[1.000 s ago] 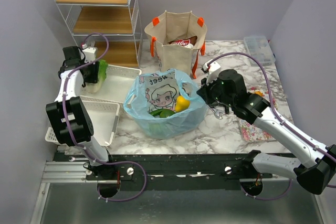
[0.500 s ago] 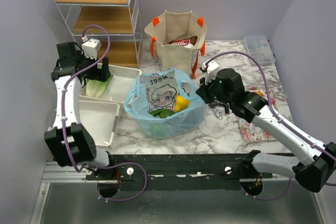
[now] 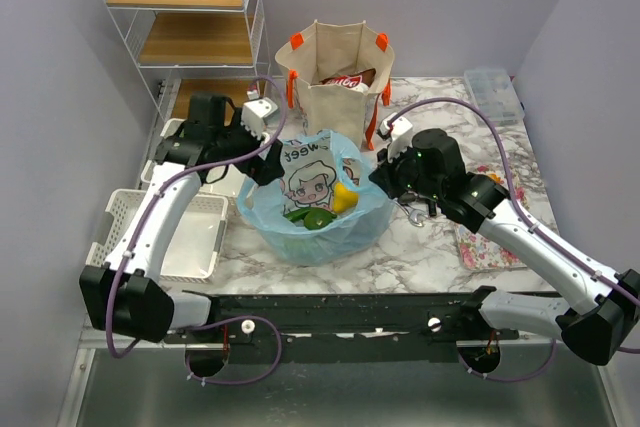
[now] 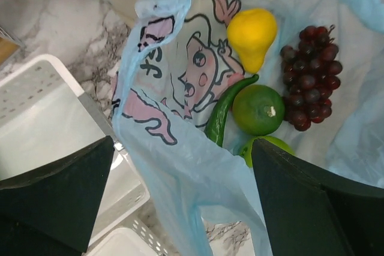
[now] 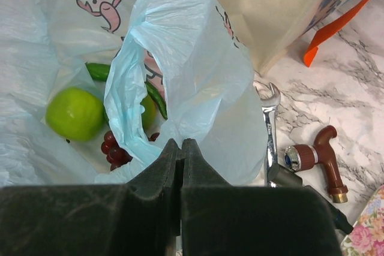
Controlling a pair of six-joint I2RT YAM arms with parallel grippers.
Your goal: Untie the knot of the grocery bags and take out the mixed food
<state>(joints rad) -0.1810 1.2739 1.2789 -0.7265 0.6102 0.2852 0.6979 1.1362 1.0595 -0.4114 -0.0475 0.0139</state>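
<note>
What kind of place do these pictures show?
Probably a robot test bench staged for grocery unpacking: a marble-look table boxed in by plain walls, a wire shelf, plus a canvas tote and a blue plastic bag of food.

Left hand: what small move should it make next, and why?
Probably close the left hand on the rim of the blue bag. The hand hangs open over the bag's rim, and the right hand pinches the opposite rim, which seems to hold the mouth open.
</note>
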